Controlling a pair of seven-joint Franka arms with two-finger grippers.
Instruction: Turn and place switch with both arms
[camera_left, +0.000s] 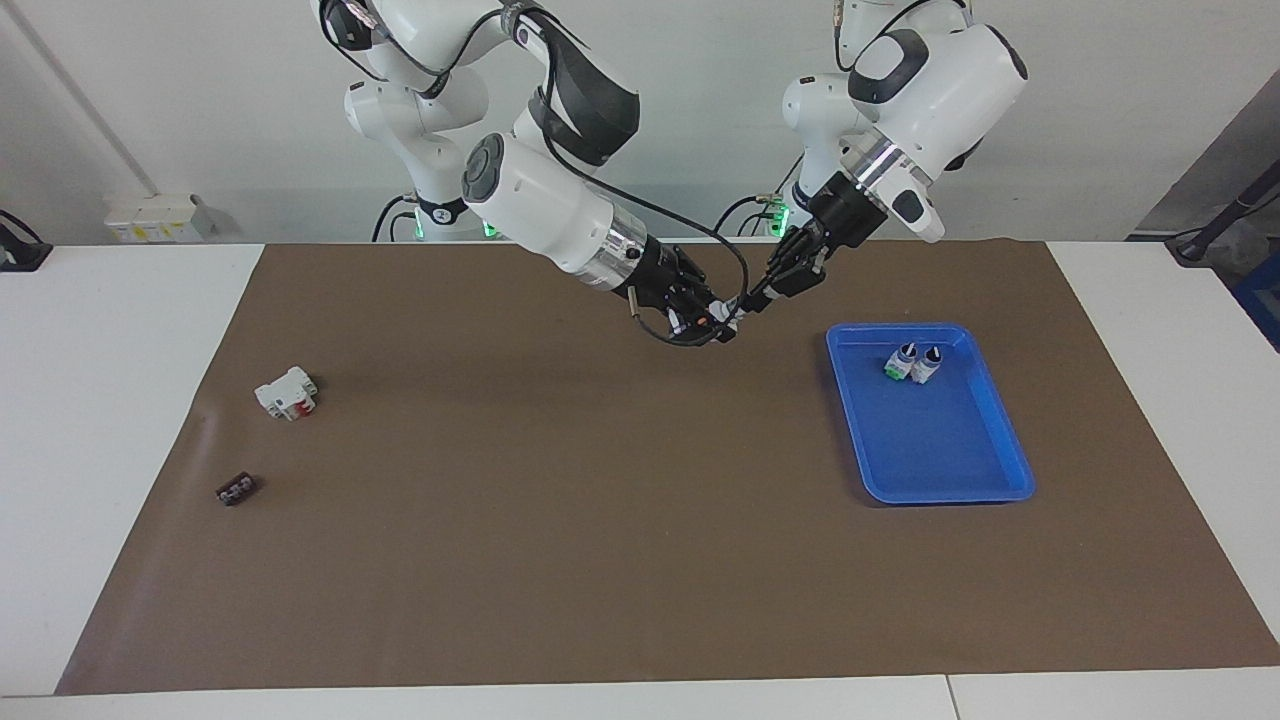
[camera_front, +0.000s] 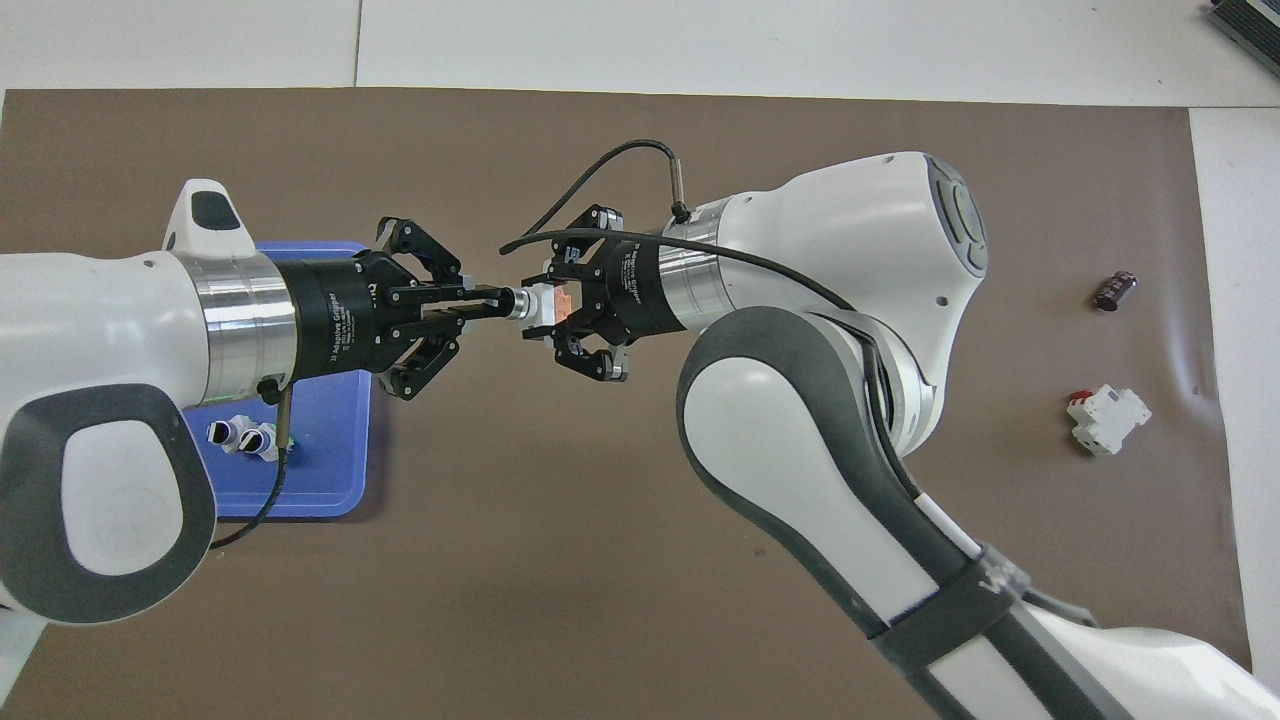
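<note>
Switch (camera_front: 548, 304): was held in the air over the bare mat, between the two grippers, white body with an orange block showing on top in the overhead view, black knob end pointing toward the left gripper
Right gripper (camera_front: 556, 306): fingers were clamped on the switch body; its arm came in from the 5 o'clock corner of the overhead view, a black cable looping over the wrist
Left gripper (camera_front: 503, 303): fingertips were pinched together on the knob end of the switch, outer links splayed to the sides; its arm came in from 9 o'clock in the overhead view
Mat (camera_left: 560, 520): brown sheet covering most of the white table (camera_left: 110, 400), bare beneath the two grippers
Blue tray (camera_left: 960, 480): lay on the mat toward the left arm's end, at about 4 o'clock from the held switch in the facing view; in the overhead view the left wrist covered part of it
Two more switches (camera_left: 914, 364): stood side by side, touching, near the middle of the tray's edge nearest the robots
White breaker block (camera_left: 287, 392): lay on the mat toward the right arm's end, red part showing, well apart from the grippers
Small dark piece (camera_left: 236, 489): lay on the mat at 7 o'clock from the breaker block in the facing view, farther from the robots
In the way: nothing stood on the mat between the held switch and the tray
</note>
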